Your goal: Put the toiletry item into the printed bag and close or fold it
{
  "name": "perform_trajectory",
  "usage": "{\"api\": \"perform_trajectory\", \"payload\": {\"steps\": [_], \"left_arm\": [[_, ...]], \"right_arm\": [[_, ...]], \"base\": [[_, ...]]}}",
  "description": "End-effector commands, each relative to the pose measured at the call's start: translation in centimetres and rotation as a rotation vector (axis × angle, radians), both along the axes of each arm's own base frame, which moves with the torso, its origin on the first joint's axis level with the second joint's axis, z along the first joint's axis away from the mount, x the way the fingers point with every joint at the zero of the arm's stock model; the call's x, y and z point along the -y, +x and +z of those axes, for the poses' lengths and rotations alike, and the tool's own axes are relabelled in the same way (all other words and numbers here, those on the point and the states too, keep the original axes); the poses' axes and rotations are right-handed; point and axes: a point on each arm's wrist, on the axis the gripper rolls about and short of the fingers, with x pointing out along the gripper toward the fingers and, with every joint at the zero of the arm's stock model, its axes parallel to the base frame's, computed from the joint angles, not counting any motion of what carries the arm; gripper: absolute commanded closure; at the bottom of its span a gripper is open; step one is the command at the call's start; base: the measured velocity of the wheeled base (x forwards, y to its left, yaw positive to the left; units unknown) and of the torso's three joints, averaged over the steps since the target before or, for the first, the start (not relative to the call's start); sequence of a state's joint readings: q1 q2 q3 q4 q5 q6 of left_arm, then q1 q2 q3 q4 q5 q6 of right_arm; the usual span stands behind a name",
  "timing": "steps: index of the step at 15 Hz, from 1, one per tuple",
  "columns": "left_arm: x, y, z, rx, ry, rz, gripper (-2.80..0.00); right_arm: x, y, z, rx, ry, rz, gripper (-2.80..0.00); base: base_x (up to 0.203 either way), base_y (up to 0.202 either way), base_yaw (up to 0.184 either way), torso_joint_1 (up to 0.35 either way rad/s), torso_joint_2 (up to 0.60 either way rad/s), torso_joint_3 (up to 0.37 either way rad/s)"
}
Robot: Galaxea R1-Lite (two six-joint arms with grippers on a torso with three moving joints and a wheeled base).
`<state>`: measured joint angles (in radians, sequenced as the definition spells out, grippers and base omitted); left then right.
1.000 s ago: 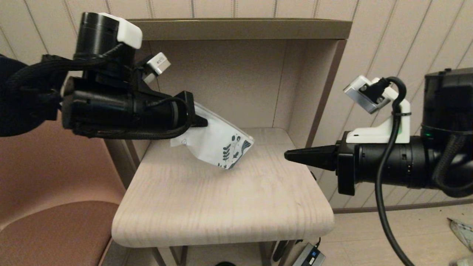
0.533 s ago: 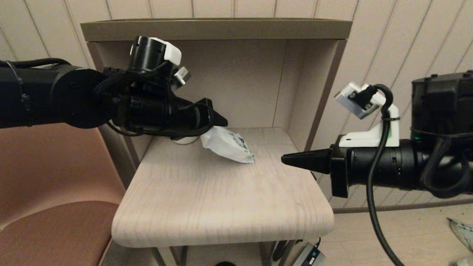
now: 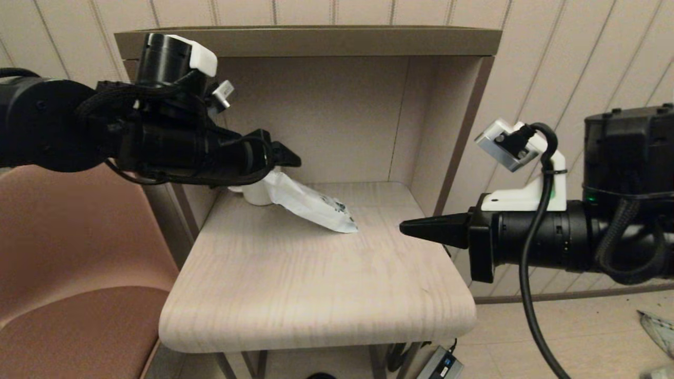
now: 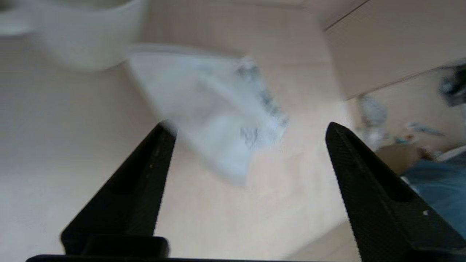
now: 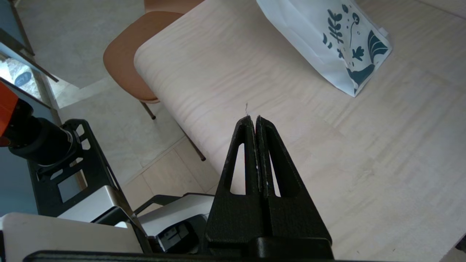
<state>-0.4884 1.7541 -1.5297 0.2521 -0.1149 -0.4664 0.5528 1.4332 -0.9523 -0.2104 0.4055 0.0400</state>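
The printed bag (image 3: 311,203) lies slanted on the table, its plain end propped against the white mug (image 3: 256,195) and its teal leaf prints at the low end (image 5: 349,47). My left gripper (image 3: 288,158) hovers open just above the bag's upper end and holds nothing. In the left wrist view the bag (image 4: 204,109) lies ahead of the spread fingers (image 4: 145,174). My right gripper (image 3: 403,227) is shut and empty, level over the table's right side, pointing toward the bag. The toiletry item is out of sight.
The wooden table (image 3: 316,295) sits inside a shelf niche with a back wall, side panels (image 3: 453,137) and a top board. A brown chair (image 3: 79,295) stands to the left. A power adapter (image 3: 442,364) lies on the floor below.
My left gripper lowered the bag from the air to the table, let go of it and drew back left. The right arm edged slightly left.
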Motion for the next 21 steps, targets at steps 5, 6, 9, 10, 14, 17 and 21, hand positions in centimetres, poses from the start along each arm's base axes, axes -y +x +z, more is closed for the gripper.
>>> {"api": "perform_trajectory", "payload": {"steps": [5, 6, 9, 10, 14, 17, 21], "left_arm": [[-4.5, -6.8, -1.8, -0.054, 0.162, -0.045, -2.80], [-5.0, -7.8, -1.8, -0.055, 0.167, -0.049, -2.80], [-6.6, -11.6, -1.5, -0.022, 0.163, -0.067, 0.00], [-7.3, -13.2, -1.2, 0.000, 0.157, -0.068, 0.00], [-11.3, -20.0, -0.2, 0.179, 0.261, 0.097, 0.00], [-14.3, -25.3, -0.5, 0.258, 0.273, 0.208, 0.00], [-16.9, -30.2, -3.0, 0.173, 0.213, 0.438, 0.00]], "right_arm": [[0.1, -0.2, 0.1, 0.006, 0.004, 0.002, 0.00], [0.1, -0.2, 0.2, 0.007, 0.004, 0.002, 0.00], [0.3, -0.3, 0.2, 0.013, 0.005, -0.004, 0.00], [0.5, -0.6, 0.6, 0.025, 0.012, -0.009, 0.00], [4.1, -4.2, 3.8, 0.152, 0.085, -0.094, 0.00], [8.8, -10.2, 3.5, 0.188, 0.100, -0.233, 0.00], [12.7, -18.3, -1.4, 0.184, 0.082, -0.541, 0.00]], "base": [[0.000, 0.000, 0.000, 0.000, 0.00, 0.000], [0.000, 0.000, 0.000, 0.000, 0.00, 0.000], [0.000, 0.000, 0.000, 0.000, 0.00, 0.000], [0.000, 0.000, 0.000, 0.000, 0.00, 0.000], [0.000, 0.000, 0.000, 0.000, 0.00, 0.000], [0.000, 0.000, 0.000, 0.000, 0.00, 0.000], [0.000, 0.000, 0.000, 0.000, 0.00, 0.000]]}}
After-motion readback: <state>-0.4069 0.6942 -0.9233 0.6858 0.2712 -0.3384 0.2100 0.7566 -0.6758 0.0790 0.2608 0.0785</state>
